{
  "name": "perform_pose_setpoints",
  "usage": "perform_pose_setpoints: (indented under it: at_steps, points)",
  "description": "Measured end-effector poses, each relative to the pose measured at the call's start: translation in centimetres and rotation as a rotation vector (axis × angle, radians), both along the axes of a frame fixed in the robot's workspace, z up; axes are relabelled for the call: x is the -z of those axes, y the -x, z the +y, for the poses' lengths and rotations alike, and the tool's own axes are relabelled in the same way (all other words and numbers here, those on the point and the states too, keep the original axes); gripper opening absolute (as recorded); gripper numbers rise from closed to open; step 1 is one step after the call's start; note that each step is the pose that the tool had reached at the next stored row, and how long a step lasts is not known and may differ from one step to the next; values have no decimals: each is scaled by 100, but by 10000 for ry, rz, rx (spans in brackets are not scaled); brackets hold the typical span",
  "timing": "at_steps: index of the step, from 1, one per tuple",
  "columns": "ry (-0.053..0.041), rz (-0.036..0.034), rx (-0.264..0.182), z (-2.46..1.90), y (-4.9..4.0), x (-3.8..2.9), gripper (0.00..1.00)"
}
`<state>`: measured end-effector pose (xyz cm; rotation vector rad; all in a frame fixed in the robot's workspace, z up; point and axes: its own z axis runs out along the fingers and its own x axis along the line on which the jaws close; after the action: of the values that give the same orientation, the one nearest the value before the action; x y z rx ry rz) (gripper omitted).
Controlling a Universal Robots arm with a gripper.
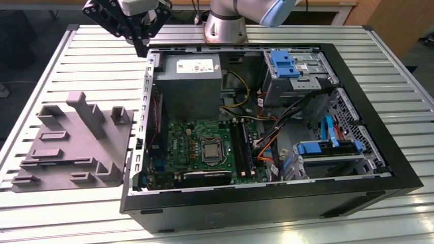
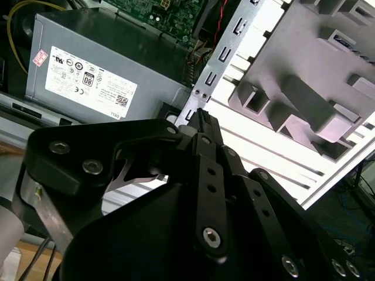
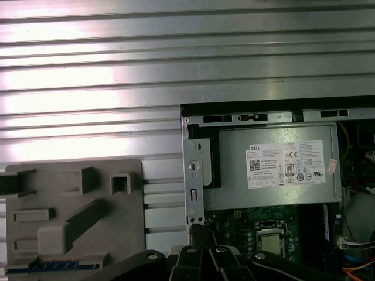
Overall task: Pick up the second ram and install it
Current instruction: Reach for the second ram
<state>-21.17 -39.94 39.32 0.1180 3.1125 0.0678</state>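
**Exterior view: closed fingers over the case rim, memory stick well apart in its fixture**

Toward the exterior view's upper left, the gripper (image 1: pixel 141 49) hangs above the corner of the open computer case (image 1: pixel 271 208). Both wrist views show its black, bolted links (image 2: pixel 201 115) meeting at a point. The jaws are pressed together and I see nothing between them.

The second ram (image 3: pixel 55 264) appears in the first wrist view as a thin bluish strip. I take it to be the stick, lying in a pocket of the grey fixture (image 1: pixel 74 147). That fixture sits on the exterior view's left, beside the case.

Risks, as I judge them:
- The fingertips hang just above the case's bare sheet-metal edge, so a straight descent here would strike it.
- Closed jaws cannot straddle the stick and would jab the board or the fixture.
- The stick is slim and flat, so an off-centre pinch could lever it against the pocket walls or let it tilt.
- The black memory slots (image 1: pixel 239 147) on the green motherboard (image 1: pixel 183 142) run close to loose orange cables (image 1: pixel 268 145), which could snag.

The table (image 1: pixel 88 56) is ribbed, glossy metal that throws glare. The fixture is matte and blocky, with posts and pockets. The power supply (image 1: pixel 186 81) is a dull grey box.
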Motion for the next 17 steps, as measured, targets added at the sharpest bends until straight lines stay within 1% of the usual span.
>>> perform_pose_setpoints:
  at_steps: [17]
  points:
    - [0, 0, 0, -6, 71, 0, 11]
